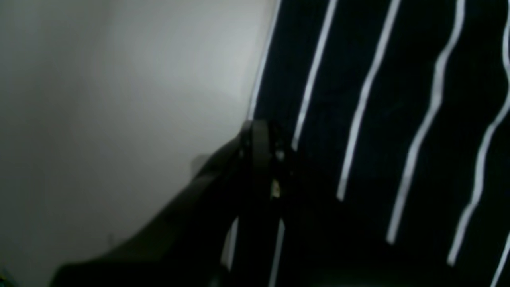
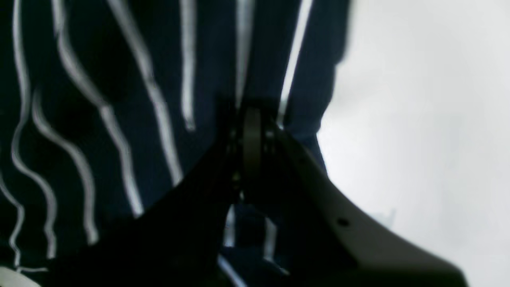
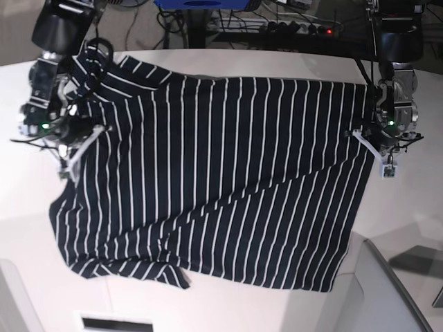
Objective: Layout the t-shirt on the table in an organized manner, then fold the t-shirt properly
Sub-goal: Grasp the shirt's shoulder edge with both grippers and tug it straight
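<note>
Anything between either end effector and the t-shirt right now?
Nothing visible. Both are shut on the t-shirt itself: left end effector at one side edge, right end effector at the opposite edge, over the table.

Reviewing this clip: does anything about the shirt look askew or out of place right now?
Yes. The t-shirt is not flat: its near corner is folded and bunched, and the stripes run slanted toward the left gripper. Its lower hem lies on the table.

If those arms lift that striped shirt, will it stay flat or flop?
Probably flop: the t-shirt already ripples, with wavy stripes near the left pincer. It likely sags between grips, and may slide easily on the glossy table.
</note>
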